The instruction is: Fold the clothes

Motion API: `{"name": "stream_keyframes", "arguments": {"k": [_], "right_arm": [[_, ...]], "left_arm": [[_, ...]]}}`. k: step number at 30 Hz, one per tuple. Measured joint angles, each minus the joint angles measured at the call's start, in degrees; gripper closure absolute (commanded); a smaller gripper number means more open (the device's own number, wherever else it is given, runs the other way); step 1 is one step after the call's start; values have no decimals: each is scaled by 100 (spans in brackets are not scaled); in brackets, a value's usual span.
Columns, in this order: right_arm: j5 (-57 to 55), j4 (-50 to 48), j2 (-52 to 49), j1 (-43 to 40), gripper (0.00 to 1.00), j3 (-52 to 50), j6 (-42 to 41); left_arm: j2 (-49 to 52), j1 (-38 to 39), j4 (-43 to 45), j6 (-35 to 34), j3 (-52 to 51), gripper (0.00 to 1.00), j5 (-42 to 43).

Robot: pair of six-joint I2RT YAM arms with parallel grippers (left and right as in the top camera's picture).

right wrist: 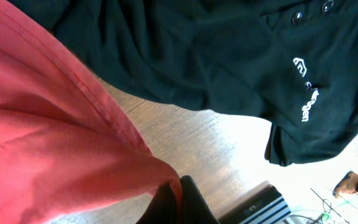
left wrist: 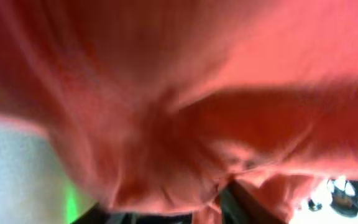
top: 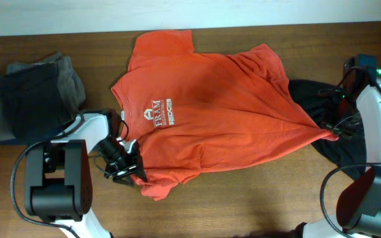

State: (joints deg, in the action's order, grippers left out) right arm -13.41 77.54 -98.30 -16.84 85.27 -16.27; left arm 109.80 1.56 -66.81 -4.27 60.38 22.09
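The orange-red T-shirt lies spread over the middle of the table, its white lettering toward the left. My left gripper is at its lower left edge, by the sleeve. In the left wrist view blurred orange fabric fills the frame, and a bunch of it sits between the gripper's parted fingers; whether they pinch it is unclear. My right gripper is shut on the shirt's right hem corner, the cloth nipped at its tips. The black shirt lies crumpled under and behind that corner, white marks showing.
A pile of dark grey clothes sits at the far left. The left arm's base and the right arm's white body stand at the near corners. Bare wooden tabletop runs along the front. A striped object lies beside the right gripper.
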Motion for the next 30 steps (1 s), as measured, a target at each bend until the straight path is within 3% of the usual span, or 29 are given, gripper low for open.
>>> {"name": "stream_keyframes", "arguments": {"k": [7,18,19,23,30], "right_arm": [[83,0,2,0,96,-2,44],[105,0,2,0,96,-2,63],[105,0,2,0,96,-2,68],[105,-2,2,0,96,-2,68],[109,-2,2,0,96,-2,85]], "left_arm": [[0,0,374,-219,-9,75,24],[-538,0,267,-245,39,75,22],[-627,4,232,-245,61,77,22],[-717,48,90,-278,92,99,22],[-717,57,149,-267,96,99,20]]}}
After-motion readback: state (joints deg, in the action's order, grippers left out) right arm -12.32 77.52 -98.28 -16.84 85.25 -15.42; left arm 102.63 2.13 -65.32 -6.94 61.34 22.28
